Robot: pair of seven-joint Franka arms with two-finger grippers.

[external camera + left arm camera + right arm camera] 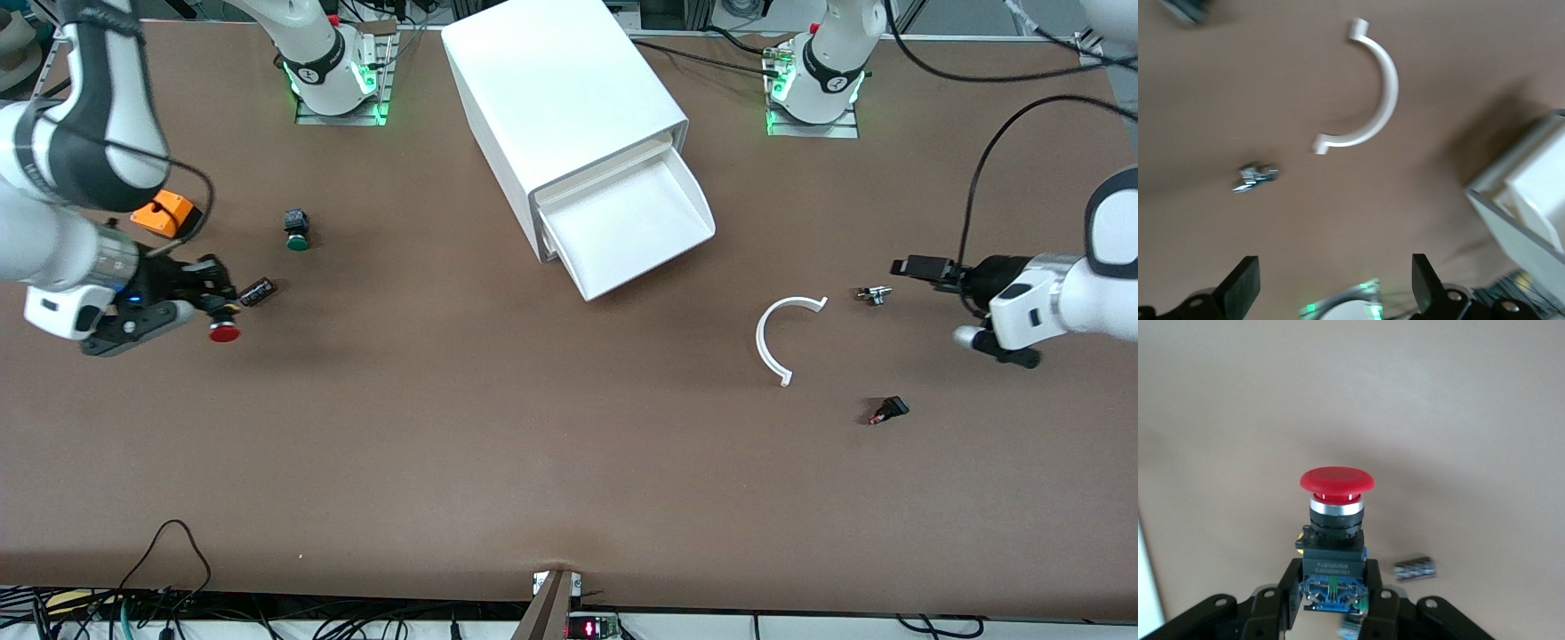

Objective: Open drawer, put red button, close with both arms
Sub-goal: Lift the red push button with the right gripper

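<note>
Front view shows our drawer (636, 222) open, our right gripper (209, 307) clamped on the red button (224, 332) at nine o'clock, left gripper (916, 267) spread, waiting; dropping and closing remain.

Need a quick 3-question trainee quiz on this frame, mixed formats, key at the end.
1. True or false: the drawer of the white cabinet is pulled open.
2. What is the right pincer holding? A) green button B) red button C) white curved piece
3. Fill in: the left pincer is ____ and holds nothing.

Key:
1. True; its tray sticks out, with nothing in it.
2. B; the red button is clamped by its black body, near the green button.
3. Open; it hangs over the table near the white curved piece.
</note>
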